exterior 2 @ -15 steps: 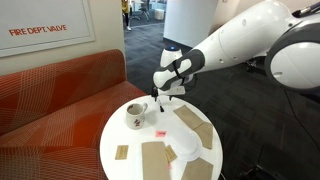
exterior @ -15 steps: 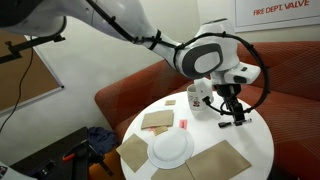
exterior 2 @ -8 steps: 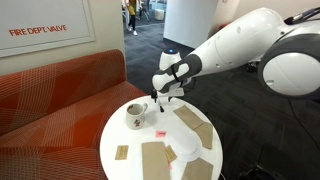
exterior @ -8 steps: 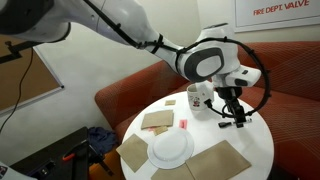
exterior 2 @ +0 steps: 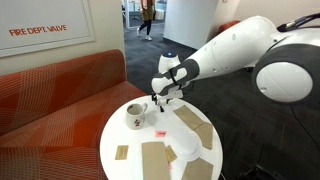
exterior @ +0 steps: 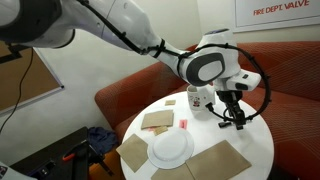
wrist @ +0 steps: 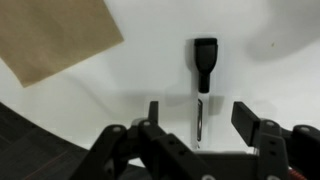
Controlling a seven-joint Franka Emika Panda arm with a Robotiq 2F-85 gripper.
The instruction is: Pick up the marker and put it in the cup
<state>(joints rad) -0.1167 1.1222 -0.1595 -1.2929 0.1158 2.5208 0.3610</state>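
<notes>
- The marker (wrist: 205, 65) lies flat on the white worktop (wrist: 285, 90). In the wrist view it runs lengthwise away from the camera, thick black end farthest off and a thinner, paler stretch nearest.
- The jaws are spread wide and hold nothing. One stands on each side of the thin stretch, with bare worktop showing between each jaw and the marker. How high they hang above the surface cannot be told from this view.
- The cup (exterior: 199, 97) stands upright near the jaws in both exterior views, handle and dark print visible (exterior 2: 136, 113). The marker itself is small but can be made out in the first of those views.
- Handling, as a judgement: the marker looks light, stiff and smooth — a round barrel that rolls at a nudge and may slip or swivel in a loose pinch.
- The best hold is probably across the barrel, close to where the thick black part begins. That gives more surface to press on and sits nearer the balance point than the thin tip.
- A squeeze square to the barrel should keep the marker from squirting sideways on the slick worktop.
- A brown paper napkin (wrist: 50, 35) lies well apart from the marker, out of the way.
</notes>
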